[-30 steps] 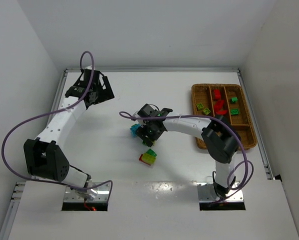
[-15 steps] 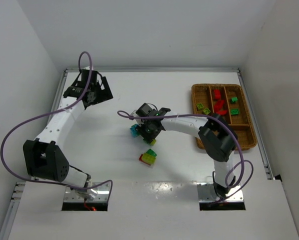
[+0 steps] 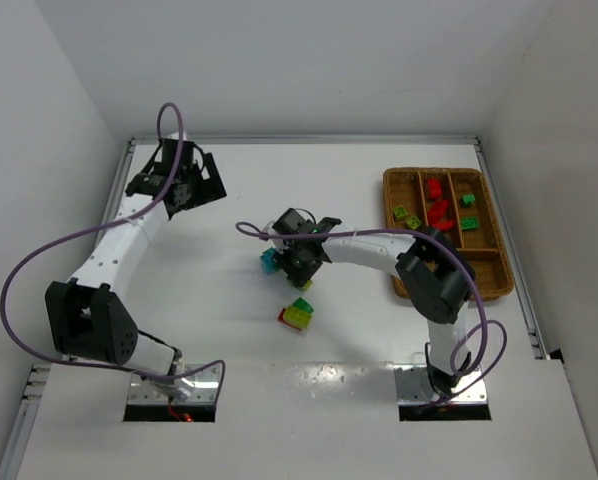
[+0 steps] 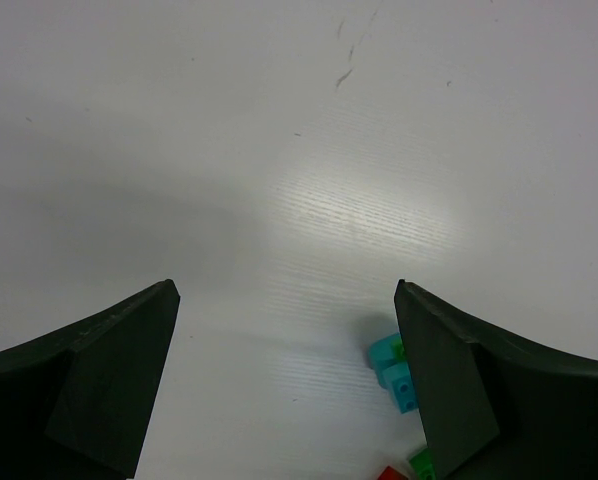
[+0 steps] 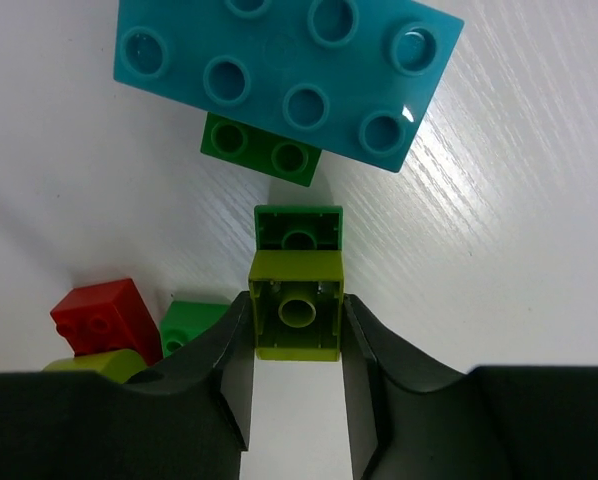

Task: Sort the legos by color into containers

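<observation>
My right gripper is shut on a small yellow-green lego, hollow underside facing the camera, with a green lego joined to its far end. Just beyond lies a large cyan lego on top of a green one. In the top view this gripper is at mid-table beside the cyan lego. A red, green and yellow-green cluster lies nearer. The wicker tray at the right holds red and green legos in its compartments. My left gripper is open and empty at the far left.
In the right wrist view a red lego, a green one and a yellow-green one lie left of my fingers. The left wrist view shows the cyan lego by its right finger. White walls enclose the table.
My right gripper has shifted slightly left and away, staying at the cyan lego. The left arm has barely moved.
</observation>
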Robot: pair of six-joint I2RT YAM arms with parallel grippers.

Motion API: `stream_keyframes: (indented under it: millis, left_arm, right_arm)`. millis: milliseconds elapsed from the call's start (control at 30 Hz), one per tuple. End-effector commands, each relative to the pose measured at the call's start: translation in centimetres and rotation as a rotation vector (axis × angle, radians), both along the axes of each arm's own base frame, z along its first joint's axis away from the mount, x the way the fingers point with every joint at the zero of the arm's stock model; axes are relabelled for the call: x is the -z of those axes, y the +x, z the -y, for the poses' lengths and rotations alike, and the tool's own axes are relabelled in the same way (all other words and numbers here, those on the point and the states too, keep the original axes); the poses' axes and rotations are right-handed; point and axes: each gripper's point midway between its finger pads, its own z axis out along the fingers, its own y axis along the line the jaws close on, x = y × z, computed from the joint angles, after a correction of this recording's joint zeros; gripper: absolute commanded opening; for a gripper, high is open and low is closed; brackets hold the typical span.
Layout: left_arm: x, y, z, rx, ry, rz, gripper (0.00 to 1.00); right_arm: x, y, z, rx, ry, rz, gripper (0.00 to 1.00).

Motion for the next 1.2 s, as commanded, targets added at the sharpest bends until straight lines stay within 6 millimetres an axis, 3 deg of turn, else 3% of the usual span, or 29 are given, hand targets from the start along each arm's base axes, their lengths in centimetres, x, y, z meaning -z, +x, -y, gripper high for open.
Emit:
stream_keyframes:
  millis: [0, 33, 133, 200, 300, 333, 433, 467, 567, 700, 867, 1167]
  left_arm:
    - [-1.9, -0.1, -0.4, 0.001, -0.003, 0.057, 0.96]
    - [-1.9, -0.1, -0.3, 0.008, -0.009, 0.057, 0.96]
    - [-2.2, -0.1, 0.1, 0.032, -0.018, 0.063, 0.96]
    - [-2.8, -0.1, 0.8, 0.093, -0.026, 0.081, 0.98]
    - [-5.0, -0.9, 4.4, 0.298, -0.135, 0.153, 1.0]
    - [-5.4, -1.5, 6.9, 0.442, -0.213, 0.174, 1.0]
    - [-6.7, -3.5, 11.3, 0.716, -0.371, 0.238, 1.0]
    - [-7.9, -5.8, 13.4, 0.876, -0.487, 0.245, 1.0]
    - [-8.3, -7.7, 15.6, 1.054, -0.619, 0.231, 1.0]
    - [-8.4, -9.2, 17.1, 1.16, -0.679, 0.219, 1.0]
    - [-8.8, -11.1, 18.3, 1.272, -0.788, 0.174, 1.0]
    - [-10.1, -14.3, 20.6, 1.437, -0.8, 0.196, 1.0]
  right_arm:
    - [-0.4, 0.3, -0.8, 0.013, 0.029, 0.024, 0.3]
    - [-0.4, 0.3, -0.9, 0.023, 0.032, 0.02, 0.27]
    - [-2.9, 0.9, -0.7, 0.05, 0.07, 0.058, 0.2]
    - [-6.3, 1.3, -0.6, 0.084, 0.117, 0.082, 0.19]
    - [-9.3, 0.9, 0.0, 0.102, 0.213, 0.037, 0.18]
    - [-11.5, 0.2, -0.1, 0.08, 0.289, 0.025, 0.18]
    - [-14.2, -0.3, 1.4, 0.111, 0.434, -0.046, 0.18]
    - [-16.1, -0.6, 1.9, 0.109, 0.492, -0.042, 0.18]
    - [-19.0, -0.9, 2.3, 0.085, 0.635, -0.091, 0.18]
    - [-21.6, -2.1, 2.3, 0.004, 0.787, -0.186, 0.18]
    - [-24.4, -2.1, 2.4, -0.028, 0.946, -0.215, 0.15]
    - [-27.7, -1.9, 2.3, -0.111, 1.104, -0.256, 0.15]
